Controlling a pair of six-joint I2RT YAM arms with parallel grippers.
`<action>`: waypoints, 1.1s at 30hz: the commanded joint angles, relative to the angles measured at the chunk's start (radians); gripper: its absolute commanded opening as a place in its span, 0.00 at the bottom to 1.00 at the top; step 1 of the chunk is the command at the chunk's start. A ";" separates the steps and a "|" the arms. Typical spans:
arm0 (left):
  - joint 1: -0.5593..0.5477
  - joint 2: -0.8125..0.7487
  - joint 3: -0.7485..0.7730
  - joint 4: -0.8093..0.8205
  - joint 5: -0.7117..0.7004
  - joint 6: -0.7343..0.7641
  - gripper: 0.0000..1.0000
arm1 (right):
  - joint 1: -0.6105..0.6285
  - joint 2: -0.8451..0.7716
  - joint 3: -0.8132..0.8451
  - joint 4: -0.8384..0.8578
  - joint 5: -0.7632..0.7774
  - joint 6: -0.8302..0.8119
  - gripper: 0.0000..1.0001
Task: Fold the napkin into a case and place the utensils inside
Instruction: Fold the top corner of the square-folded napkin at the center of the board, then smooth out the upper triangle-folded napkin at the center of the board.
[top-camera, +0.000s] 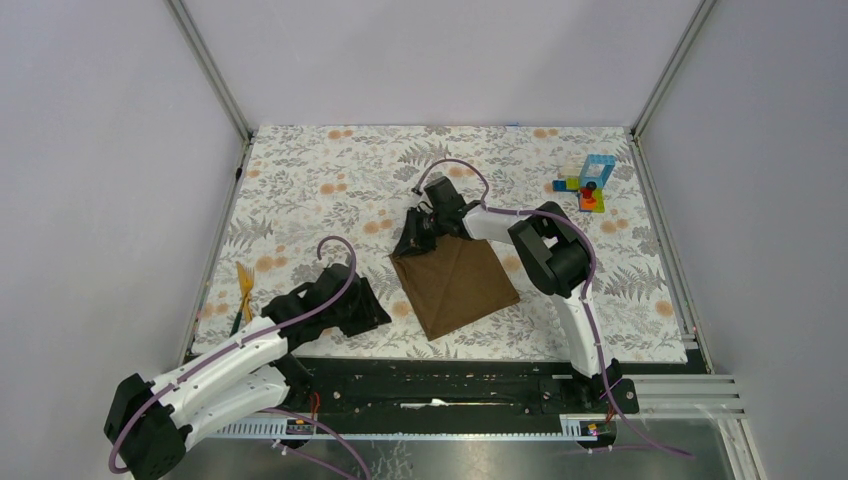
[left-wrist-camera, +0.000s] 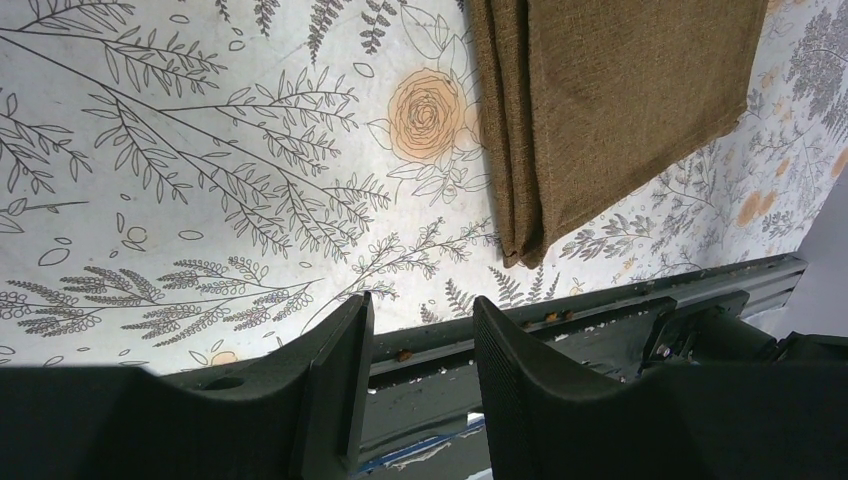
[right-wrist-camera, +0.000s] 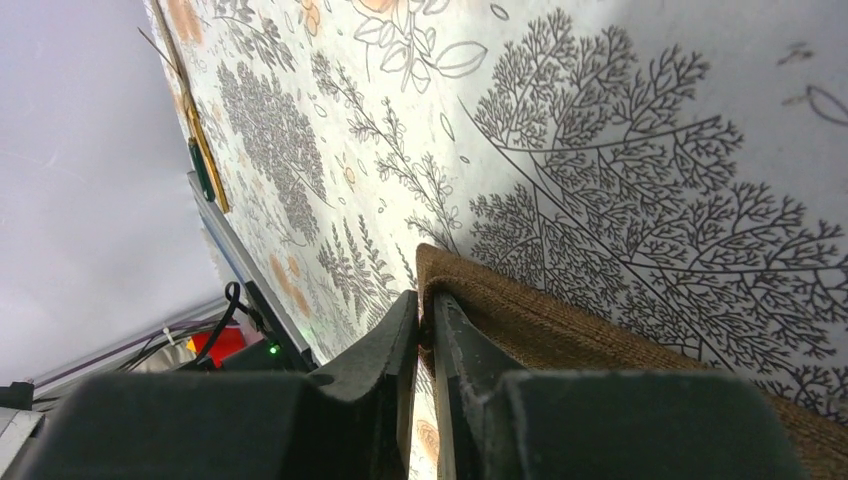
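Note:
The brown napkin (top-camera: 458, 285) lies folded into a tilted square in the middle of the floral table covering. My right gripper (top-camera: 413, 243) is at its far left corner. In the right wrist view the jaws (right-wrist-camera: 428, 298) stand only a slit apart, with the napkin (right-wrist-camera: 560, 320) corner pinched between the tips. My left gripper (top-camera: 368, 306) rests left of the napkin near the front edge. It is open and empty (left-wrist-camera: 420, 300), with the napkin (left-wrist-camera: 620, 100) beyond its fingers. The yellow utensils (top-camera: 245, 284) lie at the table's left edge and also show in the right wrist view (right-wrist-camera: 205, 150).
A stack of colourful toy blocks (top-camera: 588, 180) stands at the far right corner. A small dark green object (top-camera: 236, 322) lies by the near end of the utensils. A black rail (top-camera: 450, 385) runs along the front edge. Grey walls enclose the table.

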 joint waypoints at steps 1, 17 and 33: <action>0.006 -0.019 -0.009 0.041 0.006 -0.012 0.47 | 0.014 0.003 0.048 -0.015 0.022 -0.018 0.18; 0.013 0.133 0.092 0.153 0.026 0.063 0.53 | 0.010 -0.205 0.027 -0.153 0.025 -0.116 0.68; 0.210 0.727 0.380 0.441 0.190 0.258 0.46 | -0.181 -0.166 -0.035 -0.127 0.024 -0.201 0.52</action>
